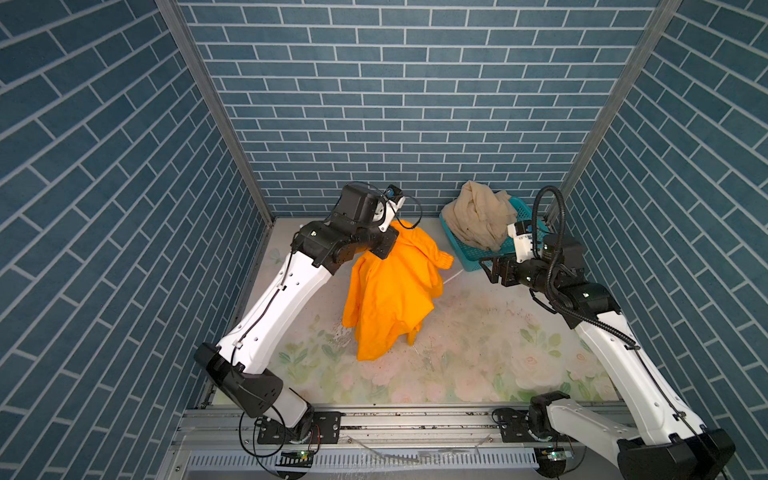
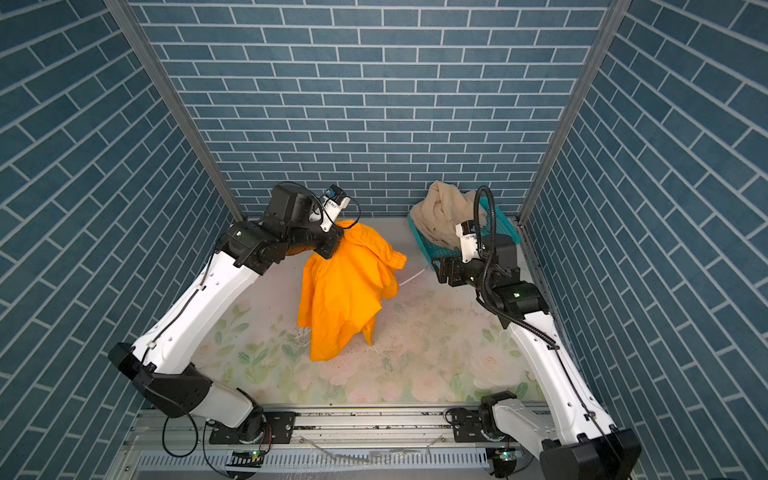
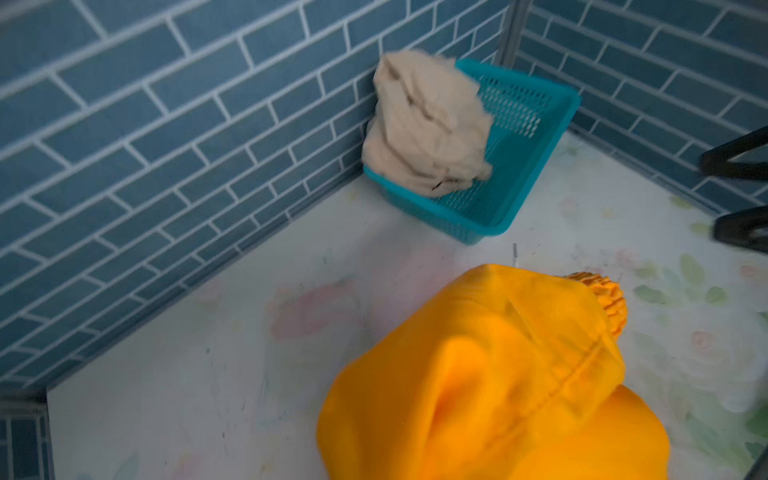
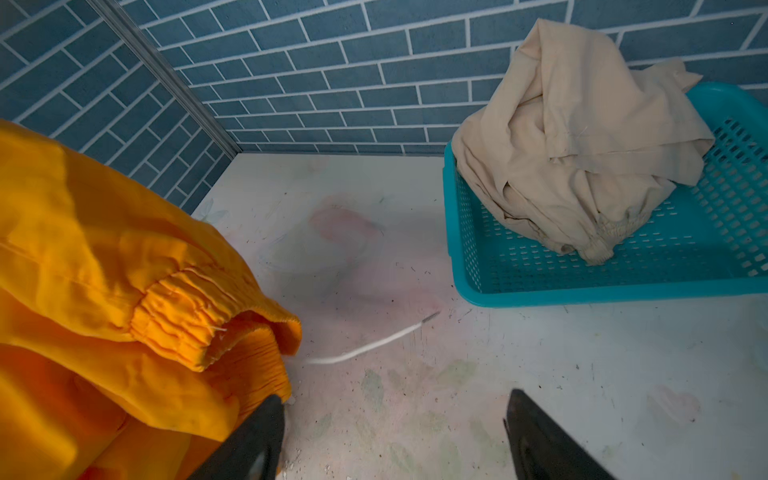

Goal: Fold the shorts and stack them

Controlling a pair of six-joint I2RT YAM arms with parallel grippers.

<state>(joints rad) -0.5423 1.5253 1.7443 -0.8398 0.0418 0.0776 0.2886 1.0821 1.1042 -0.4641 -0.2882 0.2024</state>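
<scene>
You're looking into a robot test booth, not a home: brick-print wall panels (image 1: 374, 104) close three sides between bare aluminium posts (image 1: 218, 112). The left arm (image 1: 270, 307) and right arm (image 1: 615, 345) bolt to a metal rail (image 1: 415, 419) along the lower edge of a flower-printed counter (image 1: 478, 332).

My table (image 1: 478, 340) shows a faded floral print with dark specks. The teal basket (image 1: 467, 259) sits in its far right corner; the orange shorts' (image 1: 386, 291) lowest folds stop short of it.
</scene>
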